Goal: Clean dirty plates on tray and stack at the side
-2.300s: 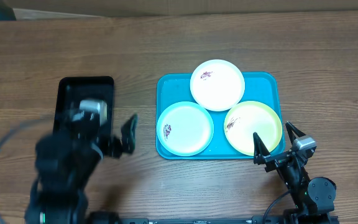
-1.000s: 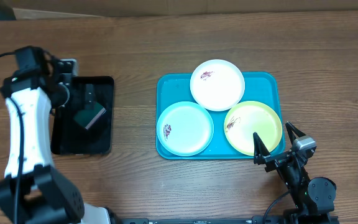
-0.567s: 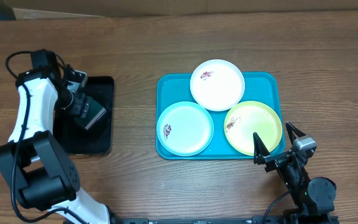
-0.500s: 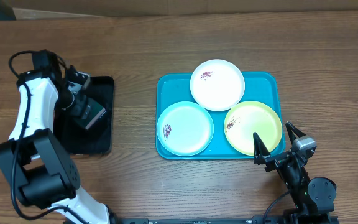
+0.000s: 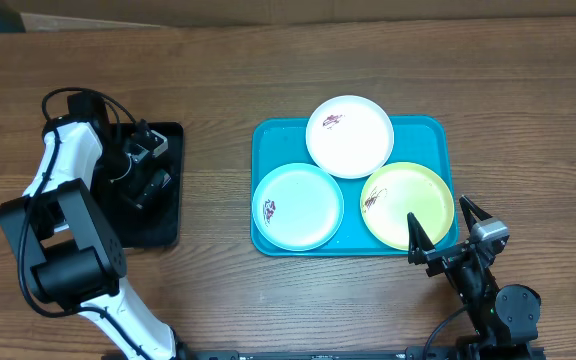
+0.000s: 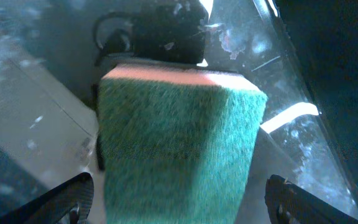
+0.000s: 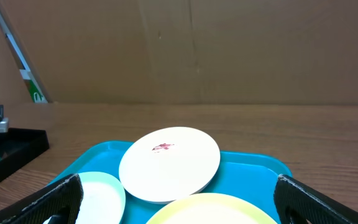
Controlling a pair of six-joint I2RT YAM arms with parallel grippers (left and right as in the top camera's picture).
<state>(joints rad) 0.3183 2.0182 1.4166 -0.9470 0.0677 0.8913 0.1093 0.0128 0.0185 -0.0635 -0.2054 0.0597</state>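
The turquoise tray [image 5: 429, 134] holds three plates, each with a small dark-red smear: a white plate [image 5: 349, 136] at the back, a pale blue plate [image 5: 298, 205] front left and a yellow-green plate [image 5: 406, 205] front right. My right gripper [image 5: 438, 212] hovers open over the tray's near right edge, nothing between its fingers. In the right wrist view the white plate [image 7: 169, 163] lies ahead on the tray [image 7: 253, 168]. My left gripper [image 6: 182, 202] is down in the black tray [image 5: 153, 225], open, with its fingers either side of a green sponge [image 6: 179, 143].
The black tray sits on the wooden table [image 5: 218, 300] to the left of the turquoise tray, with a strip of bare wood between them. A brown cardboard wall [image 7: 229, 50] stands behind the table. The left arm's cable [image 5: 63, 100] loops near the black tray's far corner.
The left arm has swung across the black tray and come down over the sponge, its jaws narrowing a little around it. The right arm and the plates have not moved.
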